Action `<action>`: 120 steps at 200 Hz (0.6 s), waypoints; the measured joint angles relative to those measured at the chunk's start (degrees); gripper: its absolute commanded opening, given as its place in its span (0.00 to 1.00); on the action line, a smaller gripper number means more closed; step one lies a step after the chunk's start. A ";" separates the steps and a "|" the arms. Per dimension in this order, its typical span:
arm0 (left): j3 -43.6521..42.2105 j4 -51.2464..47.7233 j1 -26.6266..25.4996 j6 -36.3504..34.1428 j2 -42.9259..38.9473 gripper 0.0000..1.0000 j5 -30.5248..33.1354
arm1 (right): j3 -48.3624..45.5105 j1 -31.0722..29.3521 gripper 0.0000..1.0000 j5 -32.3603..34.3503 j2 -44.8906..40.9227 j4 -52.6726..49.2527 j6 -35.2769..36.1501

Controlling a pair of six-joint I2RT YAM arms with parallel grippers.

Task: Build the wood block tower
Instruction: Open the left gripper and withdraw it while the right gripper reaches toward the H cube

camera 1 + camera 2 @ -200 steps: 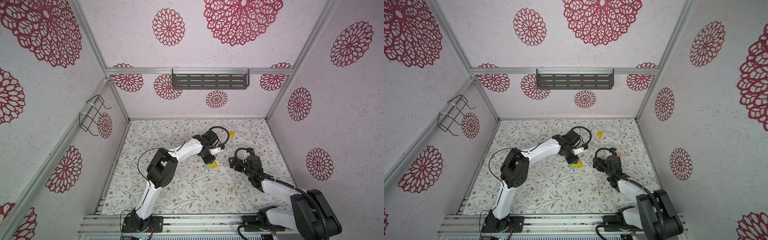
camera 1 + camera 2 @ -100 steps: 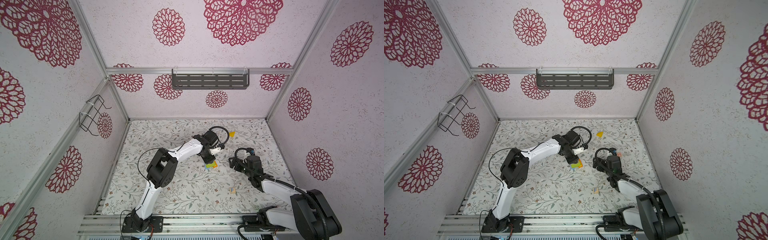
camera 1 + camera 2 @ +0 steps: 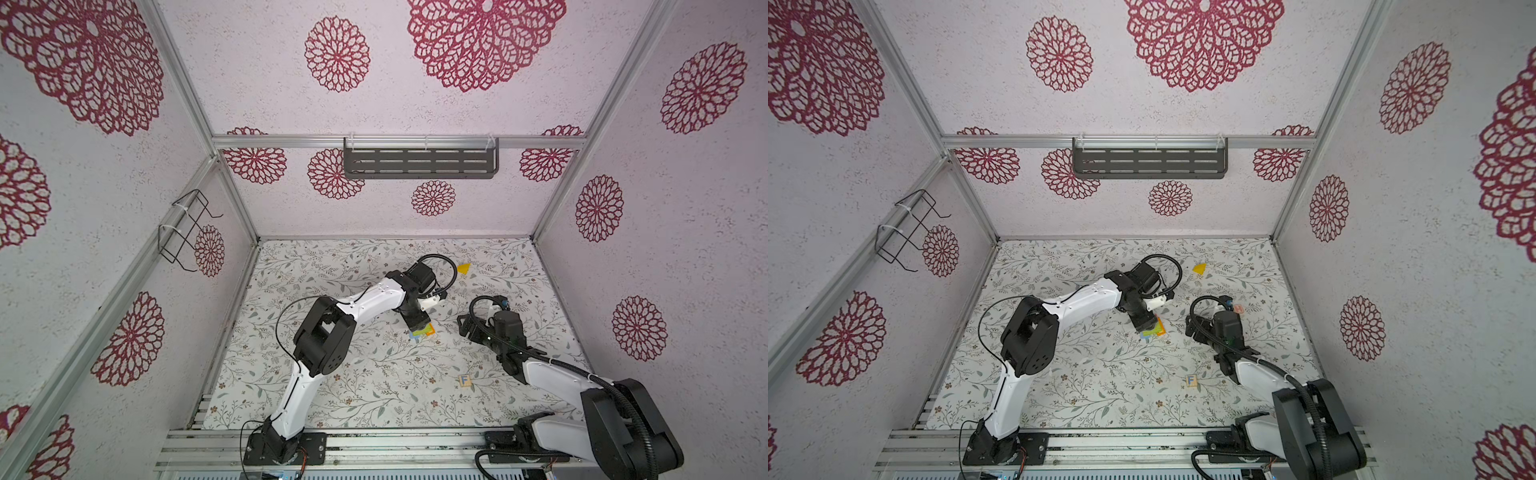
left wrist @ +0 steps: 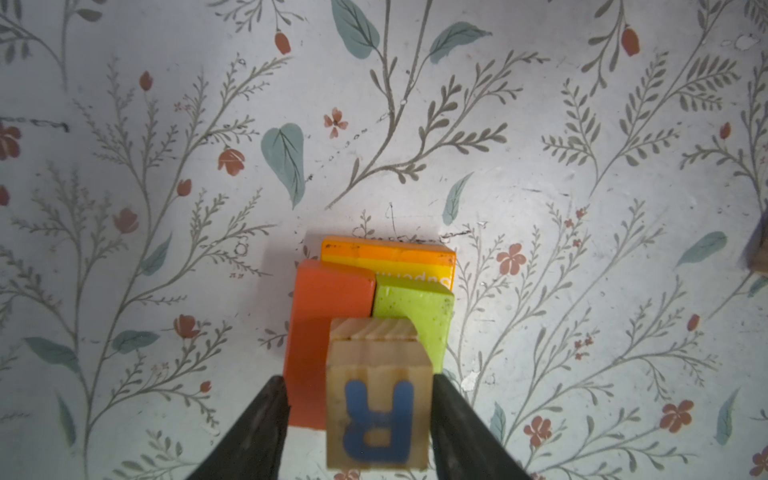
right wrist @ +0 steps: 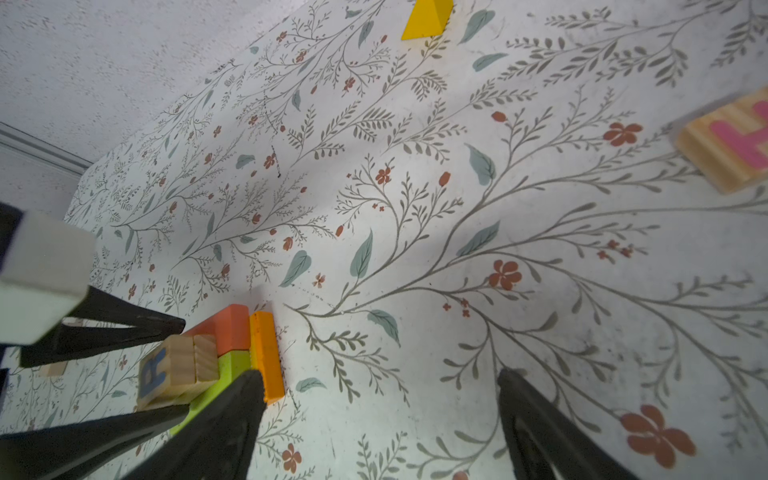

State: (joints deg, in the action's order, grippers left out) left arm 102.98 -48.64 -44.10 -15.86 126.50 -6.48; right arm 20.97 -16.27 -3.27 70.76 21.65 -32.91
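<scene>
A small stack of painted wooden blocks (image 3: 1158,328), orange and lime green with a sliver of blue at its foot, sits on the floral-papered table (image 3: 1100,374). The left gripper (image 3: 1144,325), black on a white arm, stands right over the stack, its jaws too small to make out. The right gripper (image 3: 1189,328) hangs just beside the stack, apart from it. A yellow wooden wedge (image 3: 1200,268) lies beyond the stack. A natural-wood cube lettered F (image 3: 1191,380) lies on its near side, well apart.
</scene>
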 measured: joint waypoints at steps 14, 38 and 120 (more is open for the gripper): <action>-0.31 0.11 0.00 0.24 -0.48 0.69 0.66 | 0.00 0.00 0.92 0.00 -0.20 -0.04 0.15; -1.90 0.70 0.00 0.92 -3.21 0.79 2.27 | 0.00 0.00 0.93 0.22 -1.36 -0.24 0.50; -18.60 12.35 0.59 8.83 -28.61 0.97 10.62 | 15.54 0.00 0.93 8.33 -4.90 -21.40 5.11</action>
State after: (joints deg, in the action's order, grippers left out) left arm 84.38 -36.29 -43.51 -7.03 97.89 4.14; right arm 36.51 -16.27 5.06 65.87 0.25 -27.79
